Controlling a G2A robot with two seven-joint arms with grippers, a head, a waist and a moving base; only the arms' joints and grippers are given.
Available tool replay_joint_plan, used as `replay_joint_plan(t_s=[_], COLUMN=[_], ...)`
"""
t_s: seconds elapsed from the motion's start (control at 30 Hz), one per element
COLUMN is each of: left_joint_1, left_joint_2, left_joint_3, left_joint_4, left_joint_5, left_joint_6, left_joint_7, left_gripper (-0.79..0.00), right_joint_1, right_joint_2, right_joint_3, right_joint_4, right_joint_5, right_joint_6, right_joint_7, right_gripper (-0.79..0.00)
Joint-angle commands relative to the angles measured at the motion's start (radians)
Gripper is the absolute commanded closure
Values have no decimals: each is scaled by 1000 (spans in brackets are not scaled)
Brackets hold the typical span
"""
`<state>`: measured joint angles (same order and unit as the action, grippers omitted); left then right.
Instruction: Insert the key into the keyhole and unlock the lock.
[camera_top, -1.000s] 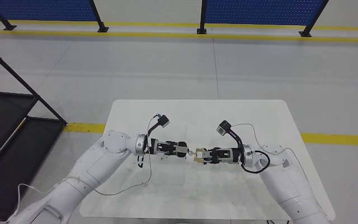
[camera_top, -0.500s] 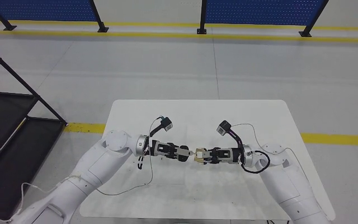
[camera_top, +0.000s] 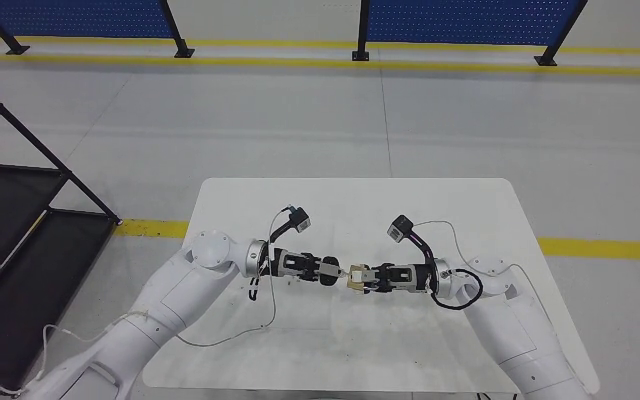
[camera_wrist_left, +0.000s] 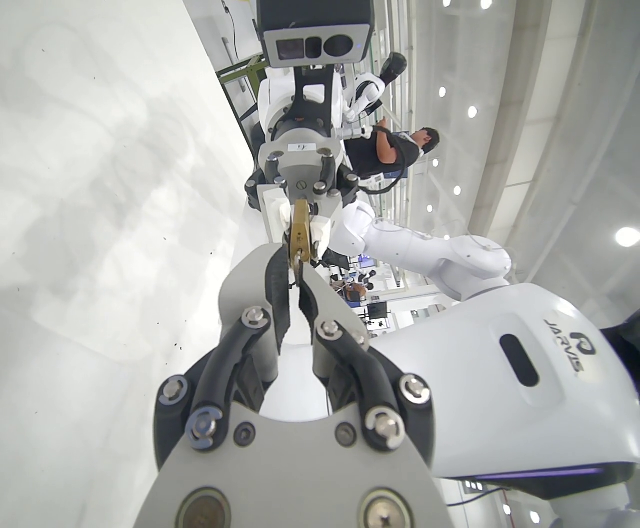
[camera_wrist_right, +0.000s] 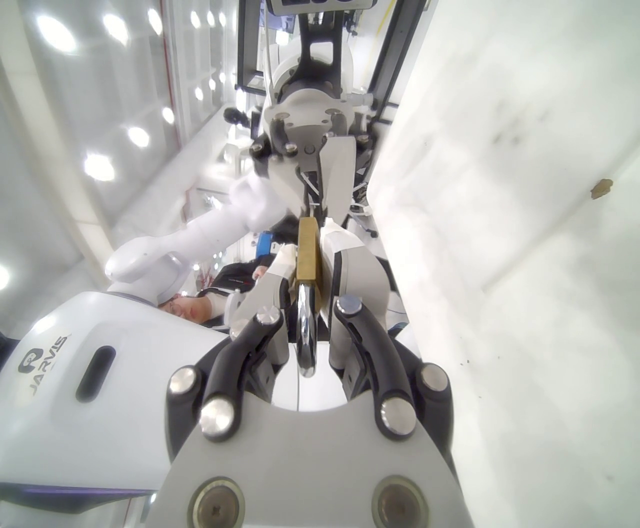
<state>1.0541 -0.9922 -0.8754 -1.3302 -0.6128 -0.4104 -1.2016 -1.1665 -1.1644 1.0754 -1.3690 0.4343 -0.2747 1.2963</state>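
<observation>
Both arms met tip to tip over the middle of the table (camera_top: 450, 205). The step in hand was judged to be seating the key and turning it. To do it well, the two wrists should stay on one line, so that any push runs straight along the keyhole and not across it. The right gripper (camera_wrist_right: 307, 249) should only brace. It was clamped on the flat sides of the brass lock (camera_wrist_left: 300, 229), and a lock held that way may pivot between the pads if twisted hard. The left gripper (camera_wrist_left: 296, 268) should press in gently until the key stops. It should then roll slowly about its own long axis, with an eye on the shackle (camera_wrist_right: 305, 327) for release. The shackle lay back between the right fingers, pointing towards that wrist. The left fingers were still closing on the key (camera_wrist_left: 298, 264), of which only a sliver showed at their tips. Position noted: the keyhole end of the lock faced the left gripper and sat touching, or all but touching, its fingertips. The key bridged the two, in line with the lock body. The blade was hidden by fingers and lock, so depth of insertion could not be read; probably at least partly in. Main risk judged: the key slipping in so small a pinch.
</observation>
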Motion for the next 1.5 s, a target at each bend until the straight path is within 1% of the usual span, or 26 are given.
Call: replay_joint_plan(t_s=[0.0,0.03,0.07,0.13,0.53,0.7,1.0,1.47], left_joint_1=[-2,-2,-3,-4,-10,-14,-10,21], left_joint_2=[-2,-3,-5,-7,-22,-26,-30,-22], left_joint_3=[0,0,0,1,4,2,-11,-54], left_joint_4=[2,3,4,6,20,24,16,-45], left_joint_5=[3,3,4,4,-14,0,83,221], left_joint_6=[1,1,2,3,25,16,-51,-219], left_joint_7=[-1,-1,-1,-3,-20,-21,17,55], left_gripper=[-58,-46,-15,0,0,0,0,0], right_joint_1=[0,0,0,0,0,0,0,0], right_joint_2=[0,0,0,0,0,0,0,0], right_joint_3=[0,0,0,0,0,0,0,0], right_joint_4=[0,0,0,0,0,0,0,0], right_joint_5=[0,0,0,0,0,0,0,0], right_joint_6=[0,0,0,0,0,0,0,0], right_joint_7=[0,0,0,0,0,0,0,0], right_gripper=[0,0,0,0,0,0,0,0])
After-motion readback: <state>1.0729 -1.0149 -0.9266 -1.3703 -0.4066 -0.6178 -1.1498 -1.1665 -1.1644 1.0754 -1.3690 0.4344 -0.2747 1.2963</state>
